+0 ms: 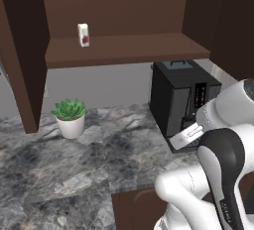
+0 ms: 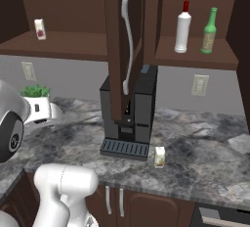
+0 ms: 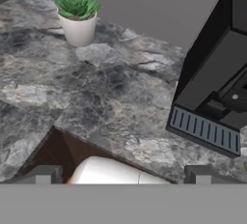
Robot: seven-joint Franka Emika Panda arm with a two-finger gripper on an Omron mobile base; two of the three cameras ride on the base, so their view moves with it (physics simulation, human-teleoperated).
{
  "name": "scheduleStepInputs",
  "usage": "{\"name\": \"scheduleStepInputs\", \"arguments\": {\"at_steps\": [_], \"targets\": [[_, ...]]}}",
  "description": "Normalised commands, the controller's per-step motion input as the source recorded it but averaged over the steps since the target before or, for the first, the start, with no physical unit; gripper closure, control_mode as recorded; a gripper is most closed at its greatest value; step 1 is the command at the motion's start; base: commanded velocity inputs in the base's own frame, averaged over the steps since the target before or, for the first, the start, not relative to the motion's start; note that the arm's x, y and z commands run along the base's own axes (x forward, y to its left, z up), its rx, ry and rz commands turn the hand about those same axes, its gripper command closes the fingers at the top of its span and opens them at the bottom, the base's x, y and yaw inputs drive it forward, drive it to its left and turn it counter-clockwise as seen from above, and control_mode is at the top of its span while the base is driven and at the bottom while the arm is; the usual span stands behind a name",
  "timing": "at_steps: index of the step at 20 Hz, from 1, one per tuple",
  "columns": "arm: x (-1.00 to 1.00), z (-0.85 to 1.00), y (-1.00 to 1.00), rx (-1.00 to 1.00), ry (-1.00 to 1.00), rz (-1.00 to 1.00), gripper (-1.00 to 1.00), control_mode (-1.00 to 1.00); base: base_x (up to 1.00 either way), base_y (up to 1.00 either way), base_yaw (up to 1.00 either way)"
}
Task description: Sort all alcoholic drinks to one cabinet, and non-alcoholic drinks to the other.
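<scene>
A white carton with a red mark (image 1: 83,34) stands on the left of the wide cabinet's shelf (image 1: 124,50); the same carton (image 2: 40,29) shows in the right base view. The cream carton (image 2: 159,156) stands on the counter, just right of the coffee machine's drip tray. The slim green bottle (image 2: 209,31) stands on the narrower cabinet's shelf (image 2: 195,58), whose door (image 2: 117,50) hangs open. My gripper (image 3: 123,174) is open and holds nothing. It hovers above the counter's front edge, left of the coffee machine. Both dark fingertips (image 3: 44,174) stand wide apart.
A black coffee machine (image 2: 129,108) sits under the open door. A white bottle with a red cap (image 2: 182,28) stands beside the green one. A potted succulent (image 1: 69,117) stands at the back left of the marble counter (image 1: 74,169). A wall outlet (image 2: 200,85) is at right.
</scene>
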Motion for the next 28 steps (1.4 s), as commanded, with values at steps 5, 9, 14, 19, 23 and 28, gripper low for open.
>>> {"name": "scheduleStepInputs", "arguments": {"at_steps": [5, 9, 14, 19, 23, 28], "targets": [[-0.25, -0.15, -0.20, 0.00, 0.01, 0.00, -1.00, -1.00, 0.00, 0.00, 0.00], [-0.26, -0.17, -0.19, 0.00, 0.00, 0.00, -1.00, -1.00, 0.00, 0.00, 0.00], [-0.22, -0.13, -0.20, 0.00, 0.00, 0.00, -1.00, -1.00, 0.00, 0.00, 0.00], [-0.12, -0.12, -0.24, 0.00, 0.00, 0.00, -1.00, -1.00, 0.00, 0.00, 0.00], [-0.13, -0.13, -0.23, 0.00, 0.00, 0.00, -1.00, -1.00, 0.00, 0.00, 0.00], [-0.16, -0.16, -0.18, 0.00, 0.00, 0.00, -1.00, -1.00, 0.00, 0.00, 0.00]]}}
